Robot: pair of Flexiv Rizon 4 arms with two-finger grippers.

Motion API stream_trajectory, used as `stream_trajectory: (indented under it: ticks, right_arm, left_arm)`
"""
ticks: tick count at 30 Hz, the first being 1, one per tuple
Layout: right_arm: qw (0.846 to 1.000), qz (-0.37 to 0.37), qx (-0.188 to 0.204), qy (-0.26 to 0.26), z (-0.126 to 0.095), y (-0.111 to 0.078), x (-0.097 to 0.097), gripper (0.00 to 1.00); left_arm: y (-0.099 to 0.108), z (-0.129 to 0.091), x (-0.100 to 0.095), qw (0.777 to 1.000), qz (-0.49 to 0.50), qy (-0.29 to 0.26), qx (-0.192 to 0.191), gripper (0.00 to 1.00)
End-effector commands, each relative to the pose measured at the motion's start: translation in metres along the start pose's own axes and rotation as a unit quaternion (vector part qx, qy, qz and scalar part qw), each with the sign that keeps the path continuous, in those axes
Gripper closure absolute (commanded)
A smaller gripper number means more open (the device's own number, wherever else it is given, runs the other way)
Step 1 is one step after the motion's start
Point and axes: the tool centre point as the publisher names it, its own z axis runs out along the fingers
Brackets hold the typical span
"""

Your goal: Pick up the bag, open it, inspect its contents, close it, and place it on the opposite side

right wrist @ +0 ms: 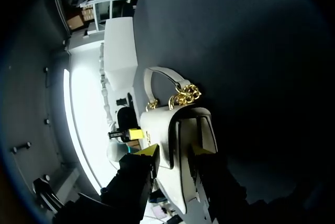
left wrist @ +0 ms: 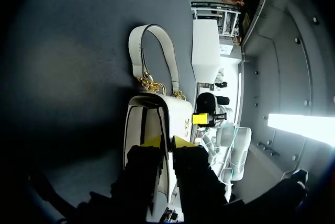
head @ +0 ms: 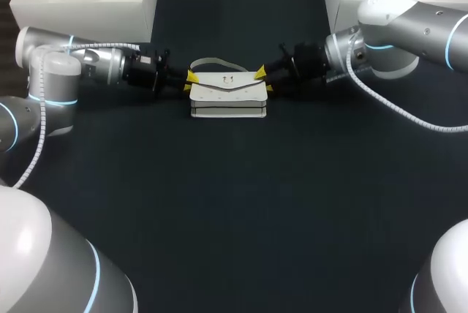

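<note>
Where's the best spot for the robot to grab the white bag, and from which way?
By its narrow ends, coming in level from the left and right. The bag is wide but slim, so each end fits inside a gripper; the left gripper and right gripper pinch there now. Its handle lies arched behind, holding its shape.

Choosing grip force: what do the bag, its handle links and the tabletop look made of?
The bag looks like white leather or faux leather: smooth matte panels, dark edging. Its handle links look like gold-toned metal: shiny chain. The tabletop is dark and matte, maybe cloth or mat; no weave visible.
</note>
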Motion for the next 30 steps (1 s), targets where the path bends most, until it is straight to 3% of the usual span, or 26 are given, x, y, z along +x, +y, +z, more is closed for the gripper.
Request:
stream_trajectory:
  ticks: [1,10,12,13,14,15,16,23,24,25,29,30]
  right_arm:
    - [1.000,-0.001,0.004,0.002,0.001,0.003,-0.001,1.00]
    - [1.000,-0.004,0.007,0.001,0.002,0.000,-0.001,1.00]
    - [1.000,-0.006,0.005,-0.002,-0.001,-0.002,0.001,1.00]
    - [1.000,-0.006,0.004,-0.003,-0.003,-0.004,0.003,0.71]
    - [1.000,-0.008,0.001,-0.005,-0.005,-0.005,0.004,0.52]
    - [1.000,-0.010,-0.001,-0.007,-0.008,-0.007,0.005,0.14]
    - [1.000,-0.012,-0.001,-0.009,-0.010,-0.008,0.005,0.00]
    - [1.000,-0.019,-0.012,-0.017,-0.023,-0.025,0.004,0.01]
    - [1.000,-0.021,-0.012,-0.019,-0.024,-0.027,0.004,0.09]
    - [1.000,-0.021,-0.012,-0.020,-0.024,-0.030,0.003,0.25]
    - [0.999,-0.022,-0.008,-0.026,-0.023,-0.036,0.000,0.52]
    - [0.999,-0.022,-0.007,-0.028,-0.023,-0.037,-0.001,0.54]
  left_arm:
    - [-0.002,0.002,-0.005,1.000,-0.001,0.002,-0.002,1.00]
    - [0.002,0.000,-0.003,1.000,0.003,0.000,-0.004,1.00]
    - [0.006,-0.005,0.001,1.000,0.010,0.001,-0.001,0.35]
    - [0.008,-0.008,0.004,1.000,0.014,0.000,0.002,0.23]
    - [0.009,-0.011,0.007,1.000,0.016,0.002,0.010,0.00]
    - [0.011,-0.014,0.009,1.000,0.017,0.002,0.018,0.00]
    - [0.013,-0.018,0.012,0.999,0.017,0.004,0.027,0.00]
    - [0.027,-0.041,0.025,0.998,0.036,0.002,0.043,0.00]
    - [0.028,-0.043,0.026,0.998,0.038,-0.001,0.044,0.00]
    - [0.029,-0.045,0.026,0.998,0.039,-0.006,0.047,0.00]
    - [0.028,-0.054,0.025,0.997,0.036,-0.018,0.064,0.00]
    - [0.027,-0.056,0.024,0.997,0.034,-0.020,0.067,0.00]
